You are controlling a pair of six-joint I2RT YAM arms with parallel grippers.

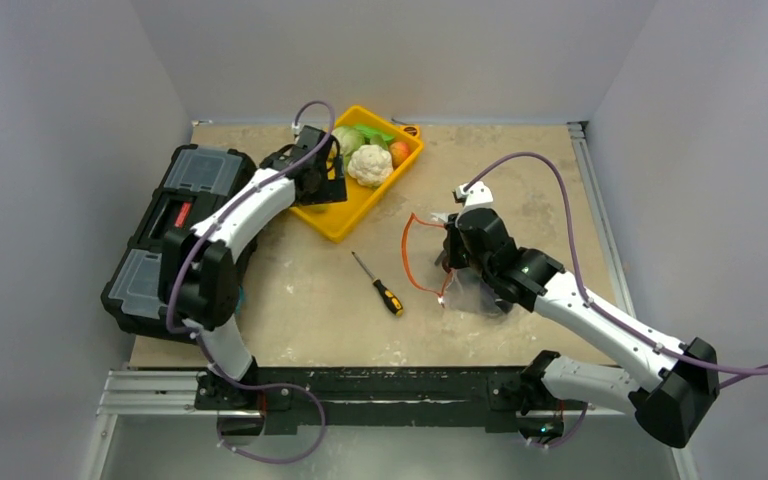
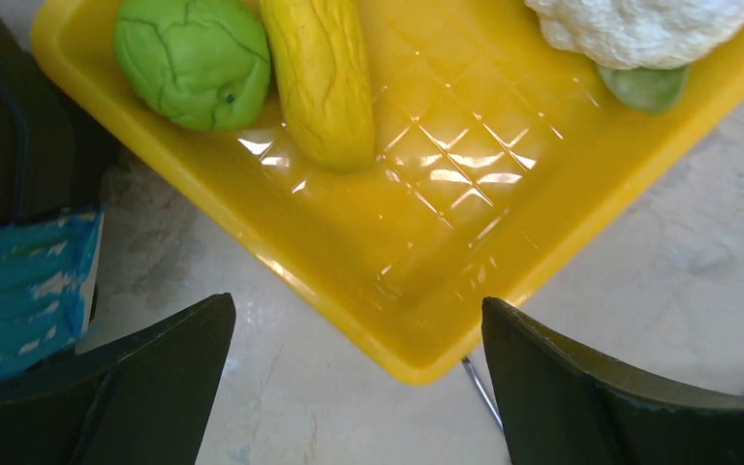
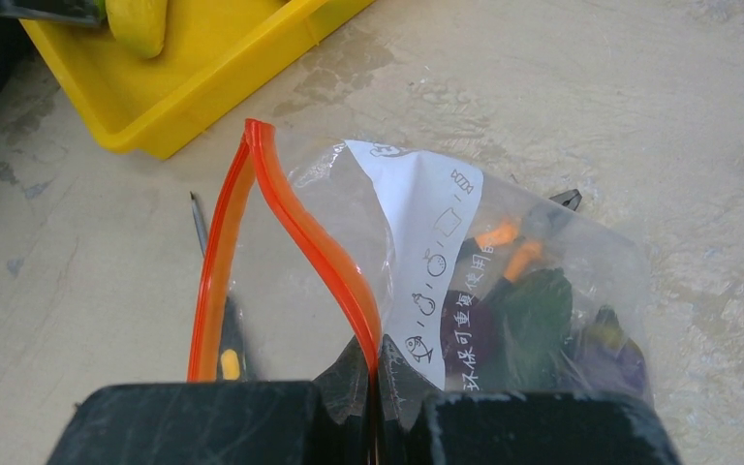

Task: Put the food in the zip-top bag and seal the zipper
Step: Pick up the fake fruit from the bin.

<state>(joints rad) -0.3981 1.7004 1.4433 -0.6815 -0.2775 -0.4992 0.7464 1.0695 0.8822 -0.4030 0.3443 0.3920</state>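
A: Where do we stand?
B: Our right gripper point(image 3: 373, 392) is clamped on the zipper point(image 3: 300, 232) of the zip-top bag point(image 3: 552, 262), which lies just right of the screwdriver point(image 1: 380, 285) with dark produce point(image 3: 533, 320) inside.
A: And our left?
B: Our left gripper point(image 2: 356, 315) hangs spread wide over the yellow tray point(image 2: 426, 329), which holds cabbage point(image 2: 194, 63), a yellow vegetable and cauliflower point(image 2: 639, 29).

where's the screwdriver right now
In the top view the screwdriver lies mid-table, just in front of the yellow tray and left of the zip-top bag.
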